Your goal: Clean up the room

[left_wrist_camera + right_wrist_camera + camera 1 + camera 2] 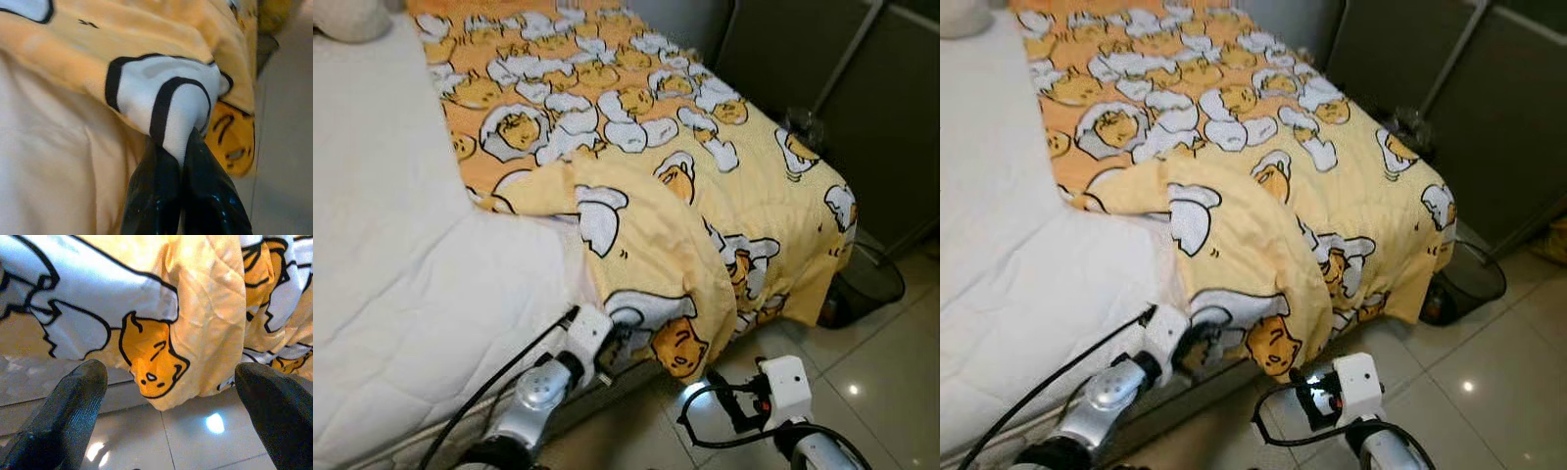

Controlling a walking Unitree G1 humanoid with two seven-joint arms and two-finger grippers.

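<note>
yellow blanket (636, 147) with a cartoon egg print, spread over the far part of the bed (401, 294) and hanging down its foot end toward the tiled floor (881, 362). near edge folded back on itself, leaving a thick flap draped over the bed's corner. white mattress cover bare on the robot's left side of the bed. pale pillow (352, 18) at the top left corner, partly cut off.

left gripper (183, 161) at the hanging flap, low at the bed's corner; fingers (151, 196) pressed together, pinching a fold of the blanket with a white and black patch of the print. same grip seen from the head camera as the silver left arm reaching up to the blanket's lower edge (607, 338).

right gripper (171, 396) low over the floor, just in front of the hanging blanket and not touching it; fingers (73, 401) spread wide, with an orange printed face of the blanket seen between them. bright light spot reflected on the tile beneath. black cable looping beside the right wrist (783, 387).

dark round basket (867, 284) on the floor past the foot of the bed, beside the blanket's hanging corner. dark panelled wall or wardrobe (842, 88) behind it.
</note>
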